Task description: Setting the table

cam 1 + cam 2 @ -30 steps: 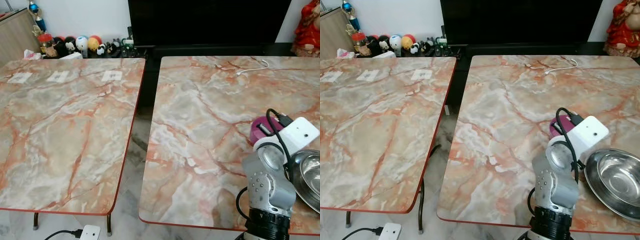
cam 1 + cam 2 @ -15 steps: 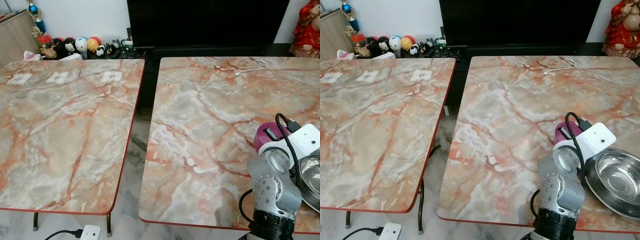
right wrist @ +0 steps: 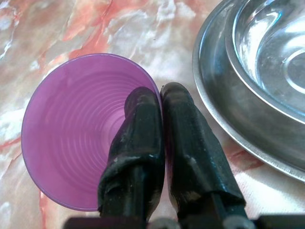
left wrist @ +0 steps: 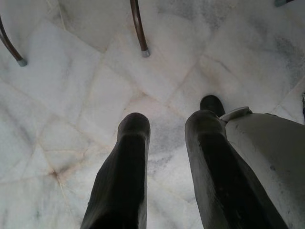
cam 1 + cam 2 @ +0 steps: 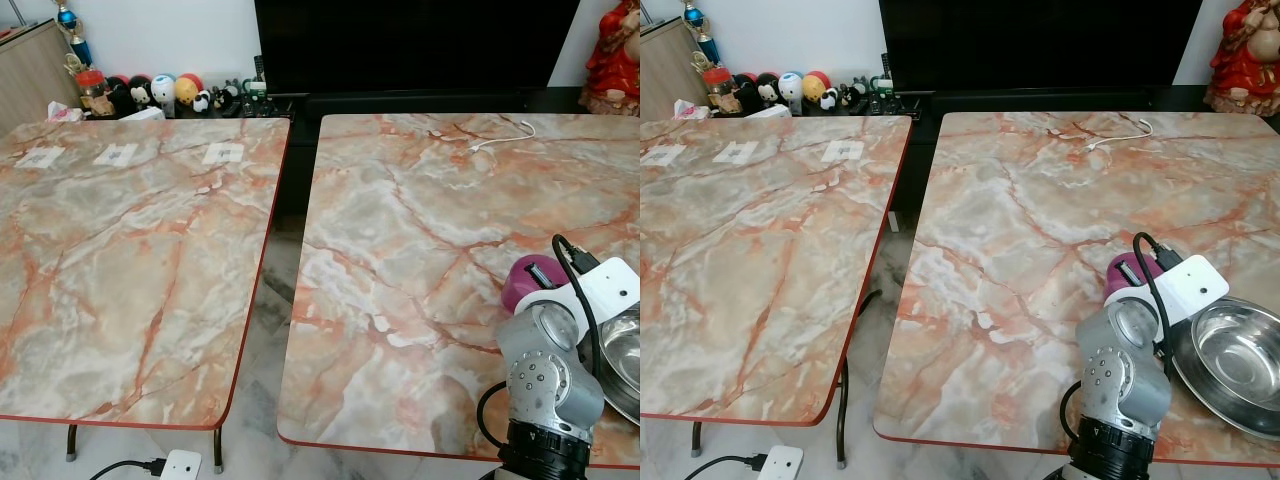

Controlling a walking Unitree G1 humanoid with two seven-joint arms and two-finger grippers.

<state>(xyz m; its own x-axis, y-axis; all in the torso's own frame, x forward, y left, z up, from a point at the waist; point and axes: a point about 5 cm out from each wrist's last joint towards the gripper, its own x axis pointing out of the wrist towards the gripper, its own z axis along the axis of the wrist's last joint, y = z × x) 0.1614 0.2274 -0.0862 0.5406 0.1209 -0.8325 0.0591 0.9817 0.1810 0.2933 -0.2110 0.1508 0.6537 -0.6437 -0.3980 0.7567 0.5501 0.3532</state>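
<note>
A purple plastic cup [image 3: 71, 133] stands mouth up on the right marble table [image 5: 400, 200], close beside a shiny steel bowl [image 5: 1240, 355] with a broad rim. My right gripper [image 3: 161, 95] is shut on the cup's rim, one finger inside the cup and one outside. In the head views the silver right wrist covers most of the cup [image 5: 522, 280]. The steel bowl [image 3: 267, 52] lies just past the outer finger. My left gripper [image 4: 167, 124] hangs open over the white floor tiles, with nothing between its fingers.
A second marble table [image 5: 130, 250] stands to the left across a narrow gap, with paper tags at its far edge. A white cable [image 5: 500, 135] lies at the right table's back. Toys [image 5: 165, 90], a black screen [image 5: 410, 40] and a red figurine [image 5: 612, 55] line the wall.
My right arm has drawn the purple cup a little nearer and lower, close beside the steel bowl. The left arm has not moved.
</note>
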